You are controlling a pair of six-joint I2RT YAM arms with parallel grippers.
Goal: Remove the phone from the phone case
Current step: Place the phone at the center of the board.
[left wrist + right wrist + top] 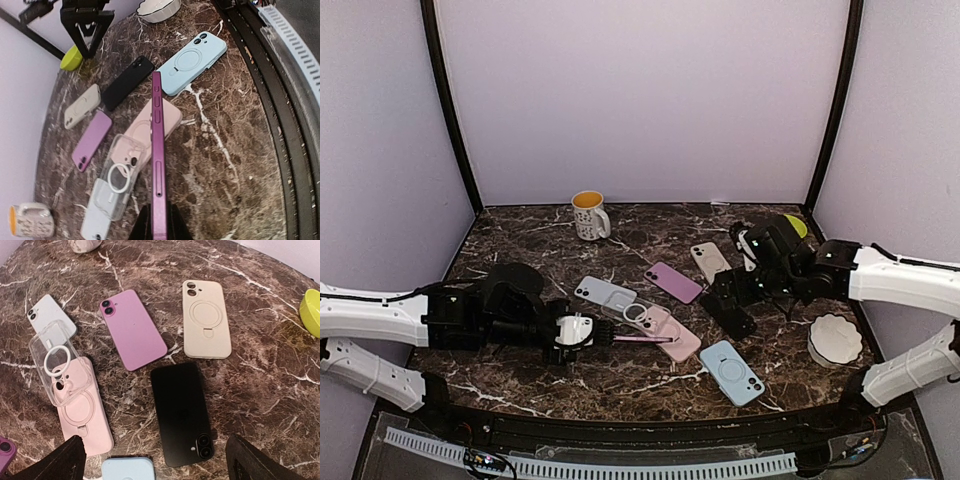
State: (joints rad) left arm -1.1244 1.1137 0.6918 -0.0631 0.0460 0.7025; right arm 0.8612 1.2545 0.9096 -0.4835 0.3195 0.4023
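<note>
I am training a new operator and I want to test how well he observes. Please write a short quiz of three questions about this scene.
1. True or false: the left pincer is shut on the dark purple phone, which is held on its edge.
2. Which item lies partly on the pink silicone case?
A) the transparent plastic case with a white ring
B) a light blue case
C) a cream case
3. Fill in the missing word: the right pincer hovers open over a phone of ____ colour.

Key: 1 true; 2 A; 3 black, the glossy black phone.
</note>
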